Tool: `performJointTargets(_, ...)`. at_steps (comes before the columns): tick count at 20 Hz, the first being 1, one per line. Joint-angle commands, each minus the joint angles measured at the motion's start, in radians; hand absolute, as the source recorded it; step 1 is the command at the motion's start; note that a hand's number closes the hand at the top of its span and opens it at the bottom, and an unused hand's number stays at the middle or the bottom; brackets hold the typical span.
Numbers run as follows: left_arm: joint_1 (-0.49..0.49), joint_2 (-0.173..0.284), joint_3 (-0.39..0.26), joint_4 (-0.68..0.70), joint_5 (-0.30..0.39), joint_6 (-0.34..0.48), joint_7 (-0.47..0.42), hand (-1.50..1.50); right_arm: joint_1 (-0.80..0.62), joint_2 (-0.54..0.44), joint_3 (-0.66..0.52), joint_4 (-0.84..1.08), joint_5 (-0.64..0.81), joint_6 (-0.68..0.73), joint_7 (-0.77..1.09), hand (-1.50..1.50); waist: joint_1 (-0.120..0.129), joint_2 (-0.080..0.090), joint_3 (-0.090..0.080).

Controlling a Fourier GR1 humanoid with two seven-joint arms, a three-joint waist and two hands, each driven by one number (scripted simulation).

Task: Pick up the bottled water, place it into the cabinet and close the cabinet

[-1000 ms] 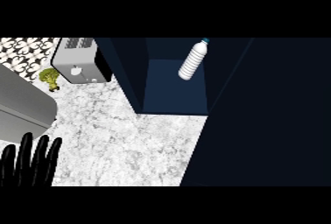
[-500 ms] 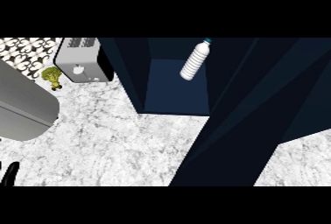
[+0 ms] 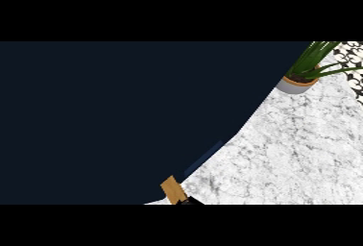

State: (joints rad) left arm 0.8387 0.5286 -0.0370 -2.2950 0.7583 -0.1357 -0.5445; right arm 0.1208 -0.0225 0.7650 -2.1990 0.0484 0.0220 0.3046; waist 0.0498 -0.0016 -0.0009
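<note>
A dark navy cabinet door (image 3: 127, 120) fills the left and middle of the head view and hides the cabinet's inside. The bottled water shows nowhere. A slim lighter blue strip runs along the door near its lower right edge, and below it a tan wooden edge (image 3: 170, 188) sticks out. Right beside that edge, at the picture's lower border, is a small black shape (image 3: 187, 201) that looks like part of my right hand; too little of it shows to read it. My left hand is out of view.
White marble counter (image 3: 284, 158) spreads over the right side. A green potted plant in a grey pot (image 3: 297, 82) stands at the far right, next to a patch of patterned wall tile (image 3: 351, 53).
The view has swung right: the open cabinet with the bottle, the toaster and the broccoli are gone. The navy door now covers most of the picture. My left hand has left the view.
</note>
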Motion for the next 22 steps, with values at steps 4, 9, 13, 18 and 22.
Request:
performJointTargets(4, 0.11, 0.001, 0.132, -0.044, 0.108, -0.117, -0.015, -1.5, -0.36, 0.022, -0.108, 0.136, -0.2, -0.148, 0.166, 1.5, -0.005, 0.004, 0.0)
performJointTargets(9, 0.165, -0.008, 0.24, -0.01, 0.174, -0.217, -0.007, -1.5, -0.517, 0.022, -0.171, 0.303, -0.287, -0.229, 0.094, 1.5, -0.014, 0.001, 0.001)
performJointTargets(13, 0.174, -0.05, 0.218, -0.009, 0.156, -0.233, 0.01, -1.5, -0.615, 0.022, -0.399, 0.39, -0.453, -0.111, 0.119, 1.5, -0.016, 0.004, 0.001)
performJointTargets(18, 0.149, -0.063, 0.309, 0.067, 0.204, -0.318, 0.019, -1.5, -0.747, 0.022, -0.507, 0.569, -0.499, -0.058, 0.083, 1.5, -0.024, 0.003, 0.001)
performJointTargets(22, 0.229, -0.086, 0.363, 0.005, 0.246, -0.363, 0.043, -1.5, -0.843, -0.021, -0.618, 0.69, -0.57, 0.038, 0.113, 1.5, -0.016, 0.002, 0.001)
